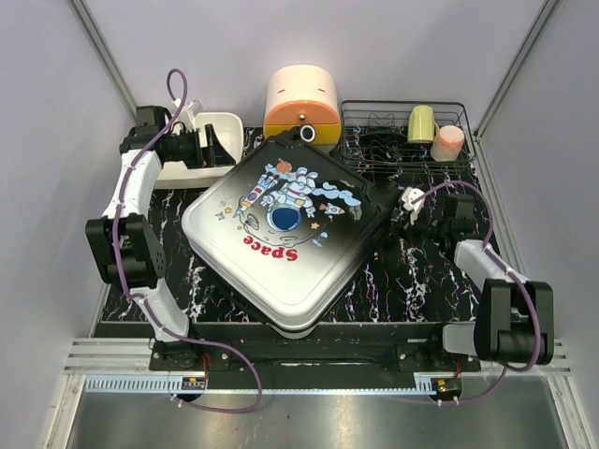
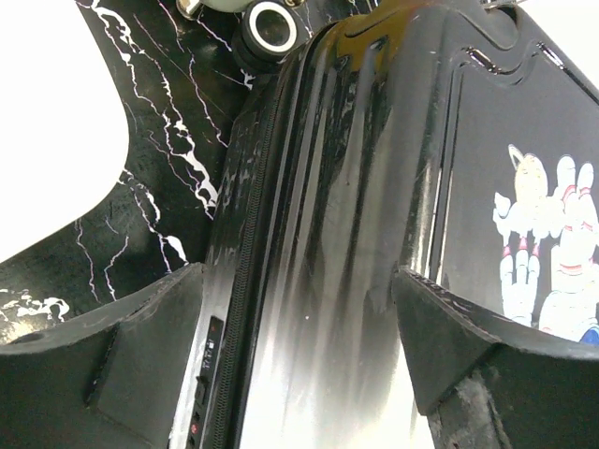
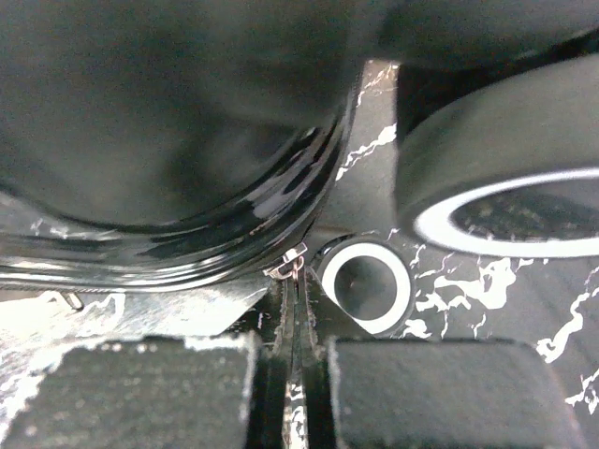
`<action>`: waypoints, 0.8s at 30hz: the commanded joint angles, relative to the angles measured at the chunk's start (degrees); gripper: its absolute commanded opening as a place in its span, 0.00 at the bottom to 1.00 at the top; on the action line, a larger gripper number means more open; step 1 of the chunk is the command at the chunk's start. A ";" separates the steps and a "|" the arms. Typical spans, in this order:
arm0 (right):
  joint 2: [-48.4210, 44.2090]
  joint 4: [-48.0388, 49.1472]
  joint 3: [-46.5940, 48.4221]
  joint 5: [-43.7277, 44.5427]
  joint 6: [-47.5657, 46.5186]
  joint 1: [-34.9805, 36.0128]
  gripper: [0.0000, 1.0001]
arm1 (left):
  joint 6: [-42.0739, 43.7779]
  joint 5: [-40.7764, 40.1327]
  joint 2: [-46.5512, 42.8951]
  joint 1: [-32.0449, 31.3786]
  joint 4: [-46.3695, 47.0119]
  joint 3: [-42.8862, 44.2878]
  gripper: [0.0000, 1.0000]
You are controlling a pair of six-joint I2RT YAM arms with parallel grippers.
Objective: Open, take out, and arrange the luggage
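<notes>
1. The black, white-veined tabletop (image 1: 412, 299) is carrying everything here.
2. The luggage (image 1: 290, 234) is lying flat at centre, astronaut side up, turned cornerwise.
3. A white tray (image 1: 220, 131) is sitting at 10 o'clock from it, and a cream-and-orange cylindrical box (image 1: 300, 98) is standing at 12 o'clock, just beside its far corner.
4. A wire rack (image 1: 388, 150) is standing at 2 o'clock.

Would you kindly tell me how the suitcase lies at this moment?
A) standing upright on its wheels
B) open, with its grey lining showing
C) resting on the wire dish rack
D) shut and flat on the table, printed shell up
D: in the top view the suitcase lies flat on the marbled table, its two shells together and the astronaut side facing up; no lining shows.
</notes>
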 commanded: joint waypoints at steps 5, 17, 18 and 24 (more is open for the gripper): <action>10.76 20.66 5.08 -3.35 -0.68 -2.34 0.00 | 4.73 4.54 4.46 -0.02 -2.98 4.93 0.86; 25.87 64.32 2.61 -10.02 20.92 -2.60 0.00 | 7.90 7.01 11.23 -1.86 -7.65 12.75 0.86; 27.54 72.89 2.70 -10.98 25.55 -2.60 0.00 | 7.90 7.18 11.58 -2.21 -7.65 12.84 0.86; 37.22 88.97 6.47 -12.58 35.97 -0.77 0.06 | 7.90 7.45 13.69 -3.62 -7.73 13.19 0.85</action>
